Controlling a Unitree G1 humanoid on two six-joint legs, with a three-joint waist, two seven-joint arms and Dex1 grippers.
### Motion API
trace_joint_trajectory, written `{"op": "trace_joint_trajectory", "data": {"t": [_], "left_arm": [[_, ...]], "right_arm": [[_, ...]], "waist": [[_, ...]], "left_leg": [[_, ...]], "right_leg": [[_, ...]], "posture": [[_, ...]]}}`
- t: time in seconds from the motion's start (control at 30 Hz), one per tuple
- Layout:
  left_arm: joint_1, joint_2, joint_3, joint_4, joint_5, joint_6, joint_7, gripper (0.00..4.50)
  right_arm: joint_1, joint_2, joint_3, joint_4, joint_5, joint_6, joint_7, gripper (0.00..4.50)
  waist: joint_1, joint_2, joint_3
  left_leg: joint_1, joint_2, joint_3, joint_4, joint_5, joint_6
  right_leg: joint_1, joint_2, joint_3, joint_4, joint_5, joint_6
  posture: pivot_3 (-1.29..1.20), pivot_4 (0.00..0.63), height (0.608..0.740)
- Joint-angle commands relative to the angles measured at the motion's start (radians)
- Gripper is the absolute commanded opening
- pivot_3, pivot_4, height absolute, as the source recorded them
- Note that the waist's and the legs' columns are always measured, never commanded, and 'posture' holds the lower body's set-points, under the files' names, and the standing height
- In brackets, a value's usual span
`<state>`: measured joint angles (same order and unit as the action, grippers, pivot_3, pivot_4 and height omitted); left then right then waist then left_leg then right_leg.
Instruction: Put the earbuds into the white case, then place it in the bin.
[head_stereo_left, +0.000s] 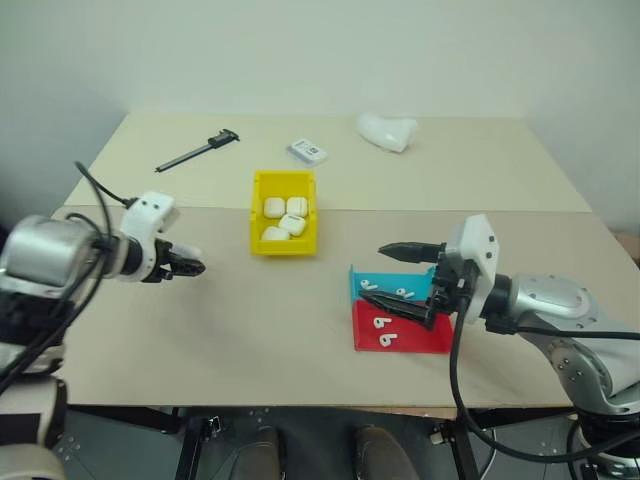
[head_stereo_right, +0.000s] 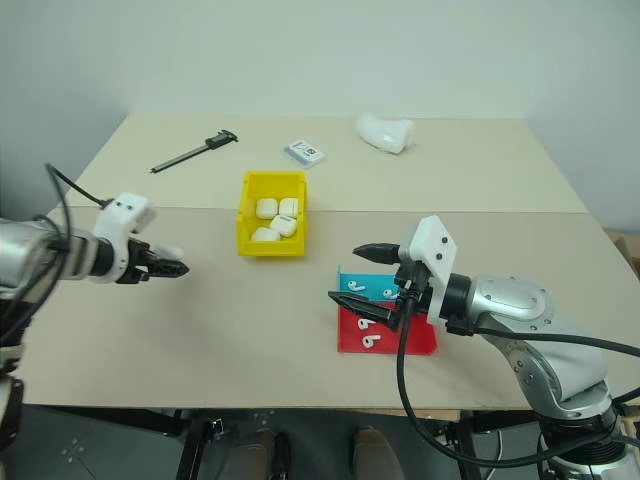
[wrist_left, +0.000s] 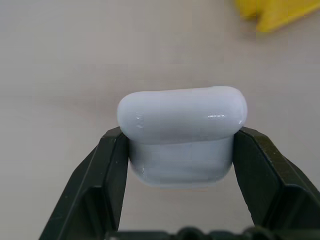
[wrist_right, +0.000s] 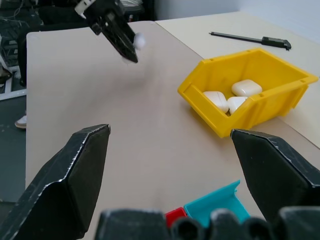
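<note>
Glossy rounded white case (wrist_left: 182, 135) in left gripper (wrist_left: 182, 165)

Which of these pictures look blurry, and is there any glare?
Left wrist view: white case sharp with small glints, yellow bin behind it blurred. Right wrist view: right gripper fingers soft-edged up close, bin crisper. Head views: even light, faint shadows on table.

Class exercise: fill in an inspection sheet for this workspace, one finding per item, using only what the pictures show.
Surface: beige table, two boards butted together.
Job's things: white case in left gripper; four cases in yellow bin; earbuds in teal tray and red tray.
Clutter: caliper, small box, lumpy white object.
Grippers: left gripper shut on case; right gripper open over trays.
Cables: black cables along both arms.
Surroundings: white wall.
</note>
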<state>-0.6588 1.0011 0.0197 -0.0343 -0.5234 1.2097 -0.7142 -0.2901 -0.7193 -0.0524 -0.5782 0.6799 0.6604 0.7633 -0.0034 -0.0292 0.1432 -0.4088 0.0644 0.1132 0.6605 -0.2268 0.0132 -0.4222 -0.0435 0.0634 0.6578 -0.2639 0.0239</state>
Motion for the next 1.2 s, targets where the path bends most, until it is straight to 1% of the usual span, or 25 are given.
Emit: {"op": "trace_joint_trajectory", "data": {"t": [0.03, 0.07, 0.1, 0.13, 0.2, 0.27, 0.4, 0.5, 0.6, 0.67, 0.73, 0.83, 0.9, 0.97, 1.03, 1.13, 1.2], "left_arm": [[0.128, -0.121, 0.187, -0.104, 0.003, -0.395, -0.032, 2.8], [0.154, -0.155, 0.214, -0.116, 0.009, -0.472, -0.035, 2.8], [0.159, -0.194, 0.233, -0.128, -0.026, -0.5, -0.063, 2.8], [0.156, -0.215, 0.236, -0.134, -0.052, -0.5, -0.082, 2.8], [0.132, -0.292, 0.273, -0.116, -0.221, -0.449, -0.186, 2.8], [0.125, -0.349, 0.27, -0.121, -0.291, -0.45, -0.227, 2.8], [0.138, -0.459, 0.198, -0.183, -0.288, -0.572, -0.288, 2.8], [0.117, -0.514, 0.162, -0.194, -0.309, -0.629, -0.367, 2.8], [0.087, -0.554, 0.124, -0.181, -0.297, -0.69, -0.425, 2.8], [0.082, -0.528, 0.081, -0.172, -0.252, -0.716, -0.473, 2.8], [0.104, -0.472, 0.013, -0.159, -0.131, -0.797, -0.521, 2.8], [0.144, -0.344, -0.082, -0.125, 0.041, -0.902, -0.593, 2.8], [0.157, -0.256, -0.126, -0.103, 0.123, -0.941, -0.634, 2.8], [0.154, -0.189, -0.165, -0.089, 0.189, -0.956, -0.655, 2.8], [0.147, -0.151, -0.199, -0.08, 0.251, -0.969, -0.65, 2.8], [0.129, -0.085, -0.285, -0.043, 0.397, -1.032, -0.68, 2.8], [0.111, -0.072, -0.324, -0.017, 0.446, -1.032, -0.696, 2.8]], "right_arm": [[0.006, 0.002, -0.026, -0.021, -0.004, -0.028, -0.004, 4.5], [0.008, 0.004, -0.028, -0.023, -0.005, -0.03, -0.006, 4.5], [0.012, 0.006, -0.032, -0.029, -0.006, -0.031, -0.012, 4.5], [0.016, 0.005, -0.037, -0.031, -0.007, -0.032, -0.014, 4.5], [0.021, 0.004, -0.049, -0.042, -0.007, -0.031, -0.027, 4.5], [0.018, 0.001, -0.058, -0.043, -0.007, -0.029, -0.034, 4.5], [-0.003, -0.018, -0.07, -0.035, -0.008, -0.025, -0.033, 4.5], [-0.018, -0.041, -0.078, -0.026, -0.01, -0.018, -0.021, 4.5], [-0.026, -0.069, -0.083, -0.018, -0.012, -0.012, -0.009, 4.5], [-0.028, -0.099, -0.064, -0.023, -0.037, -0.004, -0.007, 4.5], [-0.015, -0.119, -0.06, -0.032, -0.048, -0.011, 0.007, 4.5], [0.009, -0.134, -0.072, -0.05, -0.038, -0.009, 0.016, 4.5], [0.02, -0.138, -0.073, -0.063, -0.039, -0.006, 0.014, 4.5], [0.031, -0.14, -0.071, -0.074, -0.042, -0.004, 0.012, 4.5], [0.039, -0.141, -0.066, -0.082, -0.045, -0.004, 0.01, 4.5], [0.046, -0.135, -0.05, -0.09, -0.055, -0.008, 0.006, 4.5], [0.044, -0.127, -0.04, -0.092, -0.057, -0.008, 0.0, 4.5]], "waist": [[0.006, 0.001, -0.001], [0.009, 0.002, -0.001], [0.011, 0.001, -0.001], [0.013, 0.0, -0.001], [0.015, 0.0, -0.001], [0.014, 0.0, -0.001], [0.01, 0.0, -0.002], [0.002, 0.0, -0.002], [-0.001, 0.0, -0.002], [-0.002, 0.0, -0.002], [-0.01, 0.0, -0.002], [-0.017, 0.0, -0.002], [-0.017, 0.0, -0.002], [-0.015, 0.0, -0.002], [-0.011, 0.0, -0.002], [-0.007, 0.0, -0.002], [-0.007, 0.0, -0.002]], "left_leg": [[0.0, 0.0, 0.0, 0.0, 0.0, 0.0], [0.001, 0.0, 0.0, 0.0, 0.0, 0.0], [0.0, 0.0, 0.0, 0.0, 0.0, 0.0], [0.0, 0.0, 0.001, 0.0, 0.0, 0.0], [-0.002, 0.0, 0.001, 0.001, 0.0, 0.0], [-0.002, 0.0, 0.001, 0.001, 0.0, 0.0], [-0.001, 0.0, 0.0, 0.001, 0.0, 0.0], [-0.001, 0.0, 0.0, 0.001, 0.0, 0.0], [0.0, 0.0, -0.001, 0.001, 0.0, 0.0], [0.0, 0.0, -0.001, 0.001, 0.0, 0.0], [0.0, 0.0, -0.001, 0.0, 0.0, 0.0], [0.001, 0.0, -0.002, 0.0, 0.0, 0.0], [0.002, 0.001, -0.002, 0.0, 0.0, 0.0], [0.001, 0.001, -0.002, 0.0, 0.0, 0.0], [0.001, 0.001, -0.002, 0.0, 0.0, 0.0], [0.0, 0.001, -0.001, 0.0, 0.0, 0.001], [0.0, 0.001, 0.0, 0.0, 0.0, 0.001]], "right_leg": [[0.001, 0.0, 0.0, -0.001, 0.0, 0.0], [0.001, -0.001, 0.0, 0.0, 0.0, 0.0], [0.001, -0.001, 0.0, -0.001, 0.0, 0.0], [0.001, -0.001, -0.001, -0.001, 0.0, 0.0], [0.0, 0.0, -0.002, -0.001, 0.0, -0.001], [0.0, 0.0, -0.001, -0.001, 0.0, 0.0], [0.001, 0.0, -0.001, -0.001, 0.0, 0.0], [0.001, 0.001, 0.0, 0.0, 0.001, 0.0], [0.002, 0.001, -0.001, -0.001, 0.0, 0.0], [0.002, 0.001, -0.001, -0.001, 0.0, 0.0], [0.002, 0.001, 0.0, -0.001, 0.0, 0.0], [0.002, 0.002, 0.001, -0.001, 0.0, 0.0], [0.002, 0.003, 0.002, -0.001, 0.0, 0.0], [0.001, 0.003, 0.002, -0.001, 0.0, 0.0], [0.001, 0.002, 0.002, -0.001, 0.0, 0.0], [0.001, 0.002, 0.001, -0.002, 0.0, 0.0], [0.0, 0.002, 0.001, -0.002, 0.0, 0.0]], "posture": [[0.0, 0.15, 0.74], [0.0, 0.15, 0.74], [0.0, 0.15, 0.74], [0.0, 0.15, 0.74], [0.0, 0.15, 0.74], [0.0, 0.15, 0.74], [0.0, 0.15, 0.74], [0.0, 0.15, 0.74], [0.0, 0.15, 0.74], [0.0, 0.15, 0.74], [0.0, 0.15, 0.74], [0.0, 0.15, 0.74], [0.0, 0.15, 0.74], [0.0, 0.15, 0.74], [0.0, 0.15, 0.74], [0.0, 0.15, 0.74], [0.0, 0.15, 0.74]]}}
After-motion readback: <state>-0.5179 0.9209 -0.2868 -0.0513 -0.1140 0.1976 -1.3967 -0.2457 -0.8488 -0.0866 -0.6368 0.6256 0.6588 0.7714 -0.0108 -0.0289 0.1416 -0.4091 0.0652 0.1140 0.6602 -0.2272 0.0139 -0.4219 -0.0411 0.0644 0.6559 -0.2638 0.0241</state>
